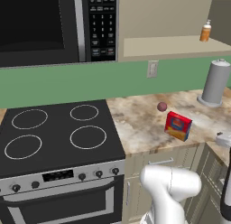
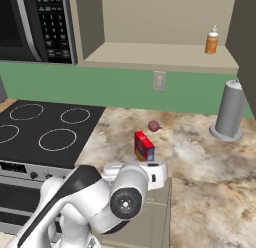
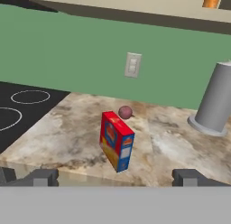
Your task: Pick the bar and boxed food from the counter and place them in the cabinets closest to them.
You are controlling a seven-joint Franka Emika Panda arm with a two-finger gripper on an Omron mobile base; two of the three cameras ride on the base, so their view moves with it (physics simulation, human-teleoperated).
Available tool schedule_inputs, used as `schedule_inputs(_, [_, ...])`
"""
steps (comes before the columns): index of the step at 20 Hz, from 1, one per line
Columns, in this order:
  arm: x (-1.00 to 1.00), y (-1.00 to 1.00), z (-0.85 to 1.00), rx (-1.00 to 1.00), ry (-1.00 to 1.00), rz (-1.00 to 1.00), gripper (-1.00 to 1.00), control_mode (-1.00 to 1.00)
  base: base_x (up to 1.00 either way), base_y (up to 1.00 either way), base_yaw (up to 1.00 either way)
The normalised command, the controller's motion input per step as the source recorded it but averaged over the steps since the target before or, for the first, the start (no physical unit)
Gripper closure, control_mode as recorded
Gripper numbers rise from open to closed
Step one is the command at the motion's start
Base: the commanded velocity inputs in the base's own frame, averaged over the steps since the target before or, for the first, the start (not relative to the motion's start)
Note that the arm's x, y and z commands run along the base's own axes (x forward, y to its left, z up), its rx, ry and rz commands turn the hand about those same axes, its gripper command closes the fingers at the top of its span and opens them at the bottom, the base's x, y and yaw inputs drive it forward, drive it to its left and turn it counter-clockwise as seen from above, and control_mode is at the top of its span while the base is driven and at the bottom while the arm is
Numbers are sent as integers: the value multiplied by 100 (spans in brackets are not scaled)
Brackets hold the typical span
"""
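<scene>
Hardly any lettering is legible anywhere. The boxed food (image 3: 117, 141) label is only a blur

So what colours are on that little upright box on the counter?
The small flat cardboard box is red with a blue-and-yellow face, clearest in the hand view.

marbled stone counter (image 1: 140, 123), glossy carton (image 1: 178, 125)

red boxed food (image 3: 116, 140) — marbled beige counter (image 3: 167, 151)
</scene>
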Motion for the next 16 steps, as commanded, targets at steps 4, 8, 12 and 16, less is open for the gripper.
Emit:
schedule_inputs(4, [0, 0, -2, 0, -8, 0, -100, -100, 0, 0, 0])
schedule_inputs(8, [0, 0, -2, 0, -7, 0, -100, -100, 0, 0, 0])
schedule_inputs(12, [0, 0, -1, 0, -4, 0, -100, -100, 0, 0, 0])
schedule_inputs(16, [0, 0, 0, 0, 0, 0, -100, -100, 0, 0, 0])
